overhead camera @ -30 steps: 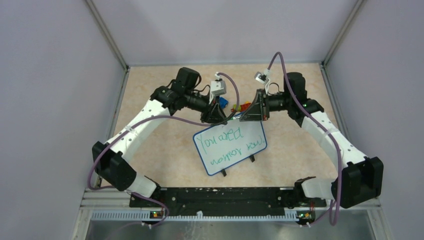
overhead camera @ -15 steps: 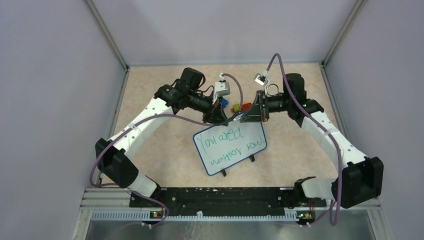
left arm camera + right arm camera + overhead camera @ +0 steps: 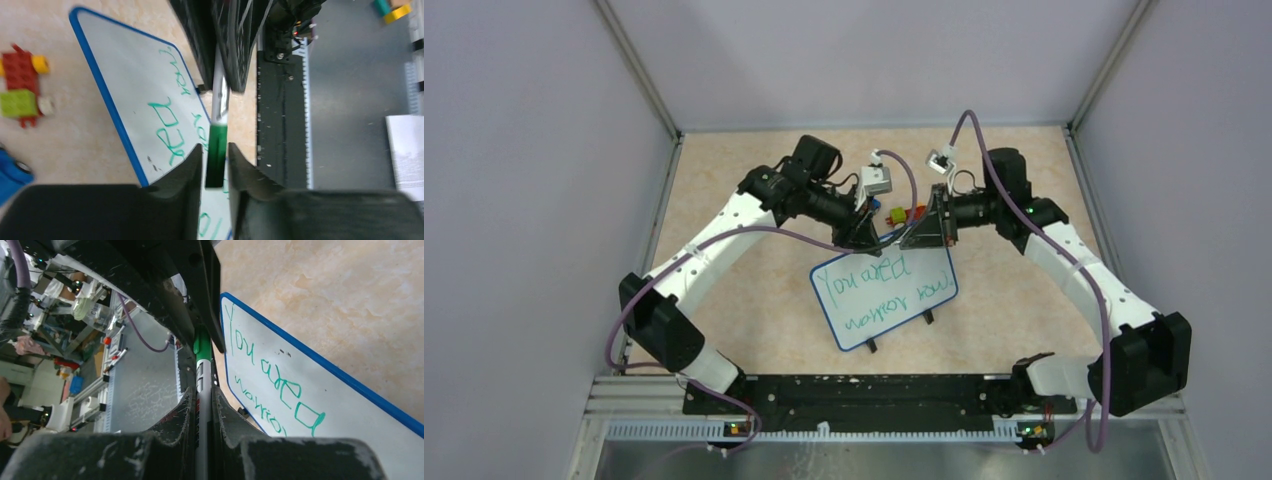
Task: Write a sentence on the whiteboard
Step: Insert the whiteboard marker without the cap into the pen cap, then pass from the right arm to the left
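blue-rimmed whiteboard (image 3: 929,262), green sentence (image 3: 879,285) reads roughly "You are / narrow tow", right pincer (image 3: 202,392) pinching white marker (image 3: 201,375), left pincer (image 3: 215,148) around its green cap (image 3: 217,135), can't tell if squeezing, left arm (image 3: 714,245) shifted right a bit since earlier

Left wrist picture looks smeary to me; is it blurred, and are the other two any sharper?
Left wrist view: yes, slightly smeared, the left tool in front softest, the green writing on the whiteboard fuzzy. Right wrist view: the right tool and marker up close are soft, the writing crisper. Top external view: sharp, evenly lit.
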You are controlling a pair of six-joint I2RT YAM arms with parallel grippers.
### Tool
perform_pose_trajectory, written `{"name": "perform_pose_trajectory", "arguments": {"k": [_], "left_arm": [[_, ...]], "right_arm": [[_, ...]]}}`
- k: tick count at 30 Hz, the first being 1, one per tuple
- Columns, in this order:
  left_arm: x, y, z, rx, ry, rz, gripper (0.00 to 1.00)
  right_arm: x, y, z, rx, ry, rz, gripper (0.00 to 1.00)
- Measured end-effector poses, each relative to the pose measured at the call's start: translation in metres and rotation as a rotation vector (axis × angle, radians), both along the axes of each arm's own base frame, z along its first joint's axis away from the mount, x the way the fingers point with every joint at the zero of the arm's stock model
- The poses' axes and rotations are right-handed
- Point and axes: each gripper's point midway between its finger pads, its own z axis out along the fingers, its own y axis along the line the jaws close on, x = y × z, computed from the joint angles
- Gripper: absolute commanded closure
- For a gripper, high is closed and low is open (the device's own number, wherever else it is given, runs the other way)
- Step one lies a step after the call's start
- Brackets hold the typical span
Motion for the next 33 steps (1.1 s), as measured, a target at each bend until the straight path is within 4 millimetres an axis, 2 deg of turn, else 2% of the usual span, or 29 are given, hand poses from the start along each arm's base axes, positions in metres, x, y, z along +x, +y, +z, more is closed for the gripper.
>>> {"name": "perform_pose_trajectory", "arguments": {"k": [2, 5, 9, 14, 21, 24, 32, 33], "left_arm": [[0.004, -0.004, 0.003, -0.009, -0.044, -0.006, 0.57], [0.003, -0.015, 0.017, -0.04, -0.137, -0.046, 0.56], [0.001, -0.024, 0.03, -0.05, -0.243, -0.085, 0.55], [-0.007, -0.028, 0.017, 0.032, -0.314, -0.112, 0.54], [-0.001, -0.023, 0.004, 0.126, -0.376, -0.083, 0.57], [0.004, -0.02, -0.002, 0.163, -0.385, -0.067, 0.65], [0.008, -0.016, -0.01, 0.215, -0.392, -0.042, 1.0], [0.009, -0.015, -0.01, 0.217, -0.39, -0.035, 1.0]], "right_arm": [[0.0, 0.003, -0.001, -0.01, -0.015, 0.001, 1.0], [-0.005, 0.012, -0.003, -0.026, -0.033, 0.024, 1.0], [-0.005, 0.013, -0.007, -0.041, -0.04, 0.018, 1.0], [-0.003, 0.013, -0.009, -0.054, -0.037, 0.004, 1.0], [-0.004, 0.012, -0.012, -0.066, -0.031, -0.001, 1.0], [-0.003, 0.012, -0.012, -0.066, -0.032, -0.001, 1.0], [-0.001, 0.011, -0.013, -0.071, -0.047, -0.01, 1.0], [0.0, 0.011, -0.013, -0.072, -0.052, -0.012, 0.98]]}}
